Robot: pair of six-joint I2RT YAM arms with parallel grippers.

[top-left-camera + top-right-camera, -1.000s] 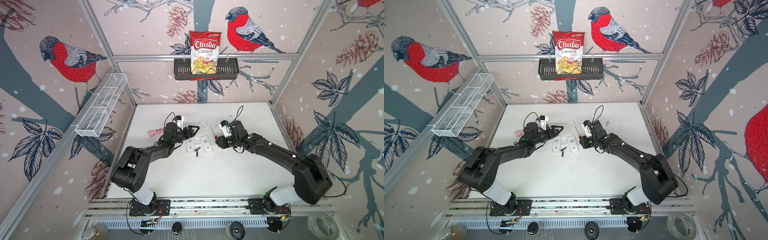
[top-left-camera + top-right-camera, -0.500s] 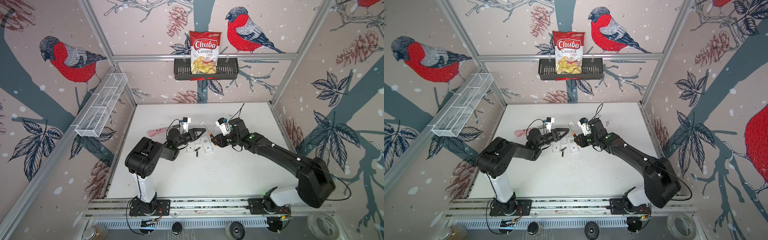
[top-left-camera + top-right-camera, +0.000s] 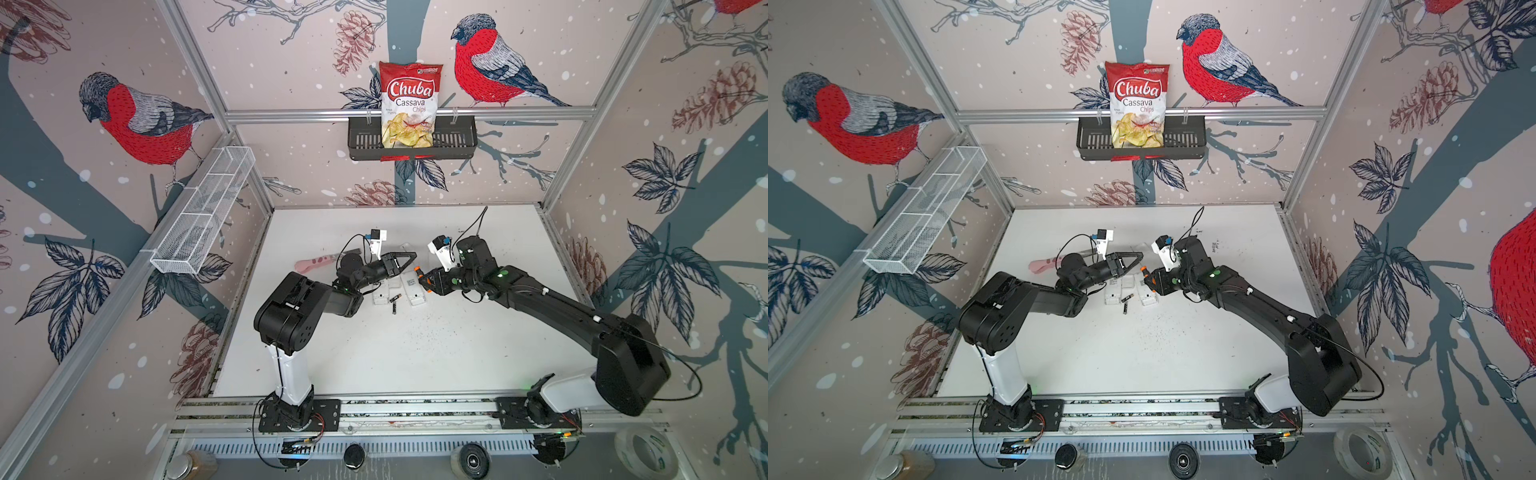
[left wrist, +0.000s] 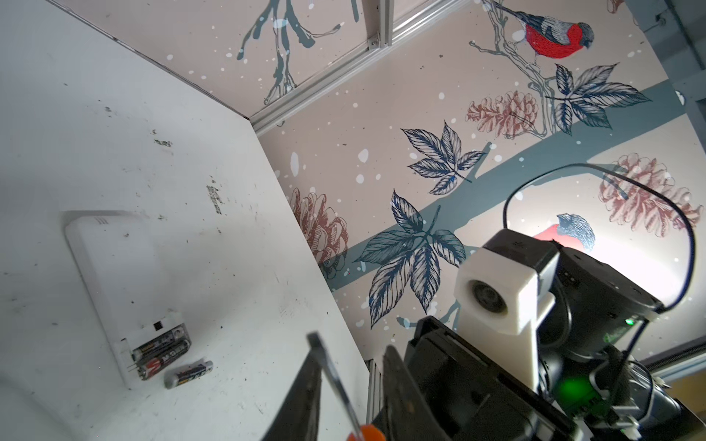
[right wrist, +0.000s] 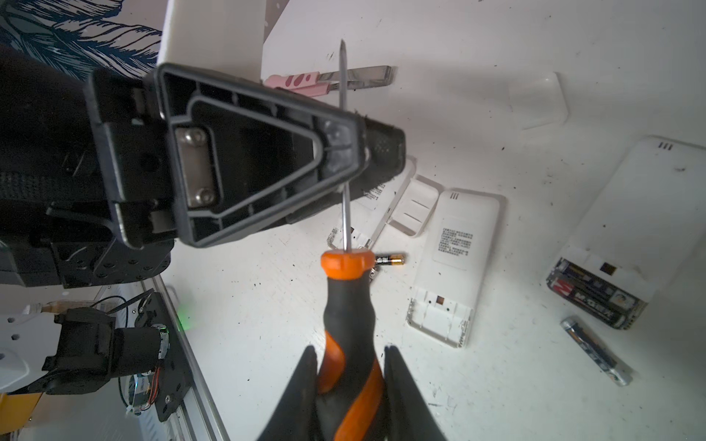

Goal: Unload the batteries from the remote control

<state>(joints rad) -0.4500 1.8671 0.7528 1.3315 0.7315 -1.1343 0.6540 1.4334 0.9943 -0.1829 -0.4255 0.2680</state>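
My right gripper is shut on the orange-and-black handle of a screwdriver held above the table. The metal shaft runs between the jaws of my left gripper, lying against one finger with a gap to the other. A white remote control lies face down with two batteries in its uncovered bay and a loose battery beside it. Another remote has an empty bay. Two loose batteries lie between the remotes in both top views.
A white battery cover and a third remote lie under my left gripper. A clear cover and a pink-handled tool lie farther back. A wire basket hangs on the left wall, and a black shelf with a chips bag on the back wall.
My left gripper swung right toward the right gripper and its jaws narrowed around the screwdriver shaft. The right gripper carried the screwdriver slightly up and toward the middle.
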